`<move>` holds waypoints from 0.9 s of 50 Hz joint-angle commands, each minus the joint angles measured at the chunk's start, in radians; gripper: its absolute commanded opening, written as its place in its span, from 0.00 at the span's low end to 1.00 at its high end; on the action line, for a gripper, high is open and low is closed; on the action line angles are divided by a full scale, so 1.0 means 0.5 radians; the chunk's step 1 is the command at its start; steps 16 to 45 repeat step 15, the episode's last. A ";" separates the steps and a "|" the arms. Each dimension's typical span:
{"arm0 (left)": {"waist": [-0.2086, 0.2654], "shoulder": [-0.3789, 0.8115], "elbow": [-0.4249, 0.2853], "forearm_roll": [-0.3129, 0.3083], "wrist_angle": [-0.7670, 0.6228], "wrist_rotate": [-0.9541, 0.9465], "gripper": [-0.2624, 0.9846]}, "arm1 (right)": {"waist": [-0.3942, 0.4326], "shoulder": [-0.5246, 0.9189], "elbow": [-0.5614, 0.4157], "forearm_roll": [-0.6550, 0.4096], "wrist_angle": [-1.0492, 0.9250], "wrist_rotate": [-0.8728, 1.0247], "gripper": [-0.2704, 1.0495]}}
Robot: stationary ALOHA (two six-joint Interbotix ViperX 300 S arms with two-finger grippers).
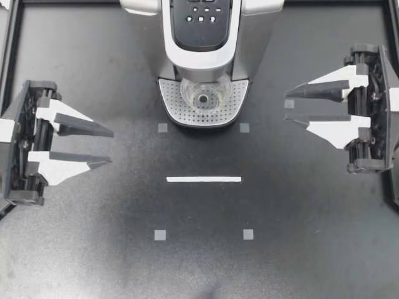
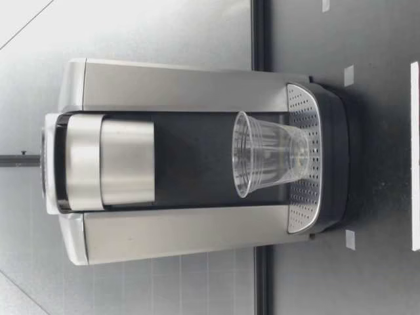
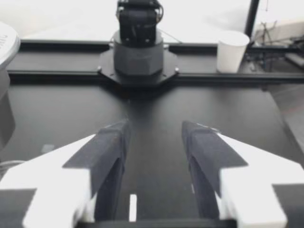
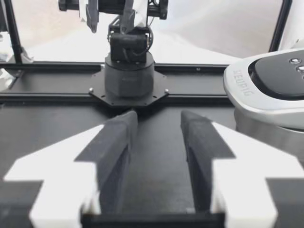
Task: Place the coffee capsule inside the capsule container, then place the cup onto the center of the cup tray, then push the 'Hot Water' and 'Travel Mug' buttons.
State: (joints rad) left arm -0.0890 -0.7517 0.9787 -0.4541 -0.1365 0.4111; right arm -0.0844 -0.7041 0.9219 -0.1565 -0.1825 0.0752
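table (image 1: 93, 249) black, white tape strip (image 1: 204, 179) | clear cup (image 2: 262, 154) on cup tray (image 1: 174, 103)

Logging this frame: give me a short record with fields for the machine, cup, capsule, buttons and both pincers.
machine: coffee machine at the far middle of the table
cup: clear cup upright on the cup tray, about centred
capsule: none visible in any view
buttons: button panel with nothing touching it
left pincer: left pincer open, empty, well off to the machine's side
right pincer: right pincer open, empty, off to the other side
table marks: white strip in front of the tray
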 commanded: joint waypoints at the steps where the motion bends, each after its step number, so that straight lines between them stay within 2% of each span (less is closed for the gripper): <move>1: 0.006 -0.009 -0.031 0.006 -0.043 0.015 0.55 | 0.012 -0.012 -0.028 0.003 -0.037 0.003 0.57; 45: 0.006 0.003 -0.031 0.006 -0.101 0.052 0.55 | 0.040 -0.003 0.009 0.006 -0.083 0.028 0.57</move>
